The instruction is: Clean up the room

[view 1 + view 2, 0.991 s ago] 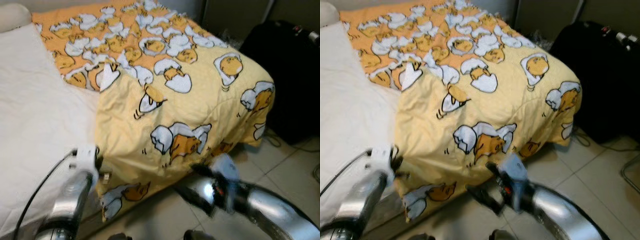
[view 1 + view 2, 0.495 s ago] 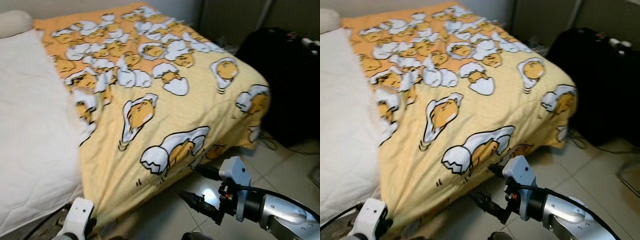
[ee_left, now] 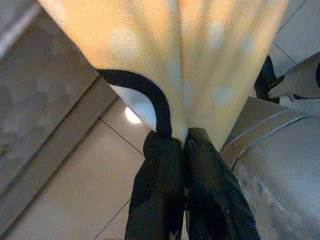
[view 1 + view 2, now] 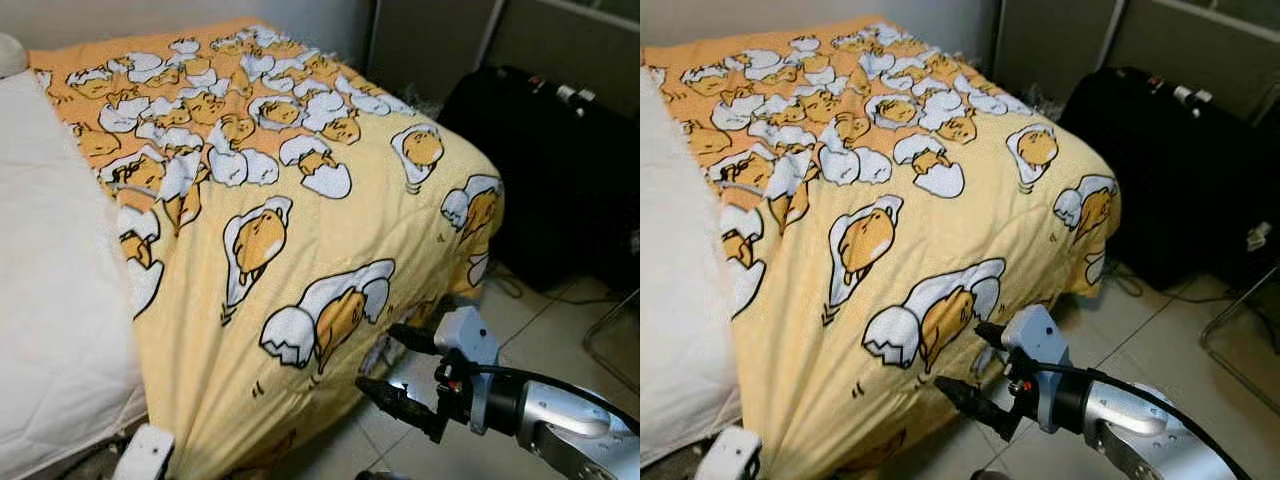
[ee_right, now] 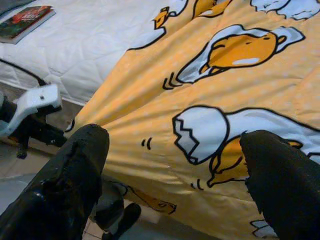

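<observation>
Pulled blanket point(image 4: 300, 230) now taut, left hand point(image 3: 179, 145) pinching corner

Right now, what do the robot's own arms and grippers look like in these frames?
The right arm is a rounded, shiny silver tube with a black band at the wrist, a thin black cable looping over it, and a pale grey block on top. Its right gripper has two long, tapering black fingers. The left gripper has the same matt black fingers, and a white wrist piece shows behind them.

head stereo pair looking down across the bed's foot corner, both eyes sharing the yellow blanket point(image 4: 300, 230), left wrist camera pressed close under its hem facing the floor tiles point(image 3: 65, 180), right wrist camera near, facing the blanket's printed side
</observation>
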{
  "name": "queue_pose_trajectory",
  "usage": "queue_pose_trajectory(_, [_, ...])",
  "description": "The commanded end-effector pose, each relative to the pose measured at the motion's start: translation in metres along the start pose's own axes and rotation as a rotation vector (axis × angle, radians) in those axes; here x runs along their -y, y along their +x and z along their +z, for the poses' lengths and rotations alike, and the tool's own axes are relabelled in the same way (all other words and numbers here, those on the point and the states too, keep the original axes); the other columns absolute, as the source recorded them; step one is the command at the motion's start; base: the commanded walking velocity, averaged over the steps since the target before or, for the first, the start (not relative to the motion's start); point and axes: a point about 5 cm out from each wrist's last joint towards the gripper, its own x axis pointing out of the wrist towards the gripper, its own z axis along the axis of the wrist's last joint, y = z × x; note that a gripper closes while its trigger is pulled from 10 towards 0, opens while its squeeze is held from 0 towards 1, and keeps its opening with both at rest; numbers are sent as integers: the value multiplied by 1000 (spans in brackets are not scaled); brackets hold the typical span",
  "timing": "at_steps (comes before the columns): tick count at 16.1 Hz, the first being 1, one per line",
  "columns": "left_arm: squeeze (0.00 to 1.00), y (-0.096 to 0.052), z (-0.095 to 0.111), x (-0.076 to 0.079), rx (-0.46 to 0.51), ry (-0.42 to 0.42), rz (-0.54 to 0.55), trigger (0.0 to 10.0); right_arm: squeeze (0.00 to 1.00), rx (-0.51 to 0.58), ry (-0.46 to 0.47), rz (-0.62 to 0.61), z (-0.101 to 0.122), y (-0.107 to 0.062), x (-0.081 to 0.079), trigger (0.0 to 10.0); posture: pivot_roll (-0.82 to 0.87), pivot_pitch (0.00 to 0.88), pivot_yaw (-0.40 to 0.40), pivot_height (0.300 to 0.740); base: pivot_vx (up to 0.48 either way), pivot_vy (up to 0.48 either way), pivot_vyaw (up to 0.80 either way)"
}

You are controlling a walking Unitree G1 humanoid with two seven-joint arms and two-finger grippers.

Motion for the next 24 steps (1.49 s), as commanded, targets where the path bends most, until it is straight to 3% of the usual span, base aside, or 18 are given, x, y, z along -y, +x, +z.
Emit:
queue_pose_trajectory(1, [0, 9, -27, 1, -102, -1, 10, 1098, 0, -8, -9, -15, 0, 0, 3, 10000, -40, 19, 7, 740, 0, 0, 0])
queue_pose_trajectory(2, [0, 16, -28, 0, -95, -6, 24, 10000, 0, -8, -10, -18, 0, 0, 3, 10000, -42, 13, 10, 740, 0, 0, 0])
queue_pose_trajectory(3, [1000, 22, -23, -4, -55, -23, 24, 10000, 0, -8, -12, -26, -1, 0, 5, 10000, -45, 6, 16, 740, 0, 0, 0])
queue_pose_trajectory(4, [1000, 22, -15, -11, -16, -33, 7, 10000, 0, -8, -11, -36, -2, 0, 7, 10000, -46, 0, 24, 740, 0, 0, 0])
queue_pose_trajectory(7, [1000, 28, 1, -34, -5, 39, 17, 10000, 0, 6, -19, -68, -1, 4, 14, 10000, -49, 0, 41, 740, 0, 0, 0])
queue_pose_trajectory(9, [1000, 22, 19, -39, 58, 69, 22, 10000, 0, 25, -23, -96, 1, 6, 19, 10000, -39, 0, 47, 740, 0, 0, 0])
queue_pose_trajectory(10, [1000, 16, 37, -42, 146, 106, 18, 10000, 0, 43, -22, -128, 1, 8, 24, 10000, -29, 0, 51, 740, 0, 0, 0])
queue_pose_trajectory(11, [1000, 0, 72, -37, 355, 115, -5, 10000, 0, 70, -8, -186, 0, 11, 28, 10000, -21, 0, 52, 740, 0, 0, 0])
queue_pose_trajectory(12, [1000, -10, 94, -34, 493, 82, 16, 10000, 0, 88, 2, -224, 0, 13, 30, 10000, -13, 0, 50, 740, 0, 0, 0])
queue_pose_trajectory(13, [1000, -26, 126, -35, 691, -29, 66, 10000, 0, 122, 11, -301, 0, 18, 36, 10000, -5, 0, 46, 740, 0, 0, 0])
queue_pose_trajectory(14, [1000, -35, 140, -35, 775, -73, 94, 10000, 0, 132, 36, -358, -1, 21, 41, 10000, 2, 0, 39, 740, 0, 0, 0])
queue_pose_trajectory(15, [1000, -53, 168, -28, 904, -119, 89, 10000, 0, 168, 78, -478, -1, 26, 49, 10000, 10, 0, 28, 740, 0, 0, 0])
queue_pose_trajectory(16, [792, -62, 180, -22, 957, -127, 88, 10000, 0, 194, 117, -535, -1, 27, 52, 10000, 19, 0, 21, 740, 0, 0, 0])
queue_pose_trajectory(17, [306, -72, 194, -13, 1009, -145, 89, 10000, 0, 223, 160, -615, -1, 29, 57, 10000, 24, 0, 14, 740, 0, 0, 0])
queue_pose_trajectory(20, [259, -80, 203, 5, 1026, -154, 114, 10000, 0, 240, 204, -732, -4, 31, 68, 10000, 47, 0, -10, 740, 0, -209, 0])
queue_pose_trajectory(24, [267, -77, 188, 2, 942, -133, 202, 10000, 0, 223, 195, -782, -6, 34, 79, 10000, 76, 0, -28, 740, 0, -363, 0])
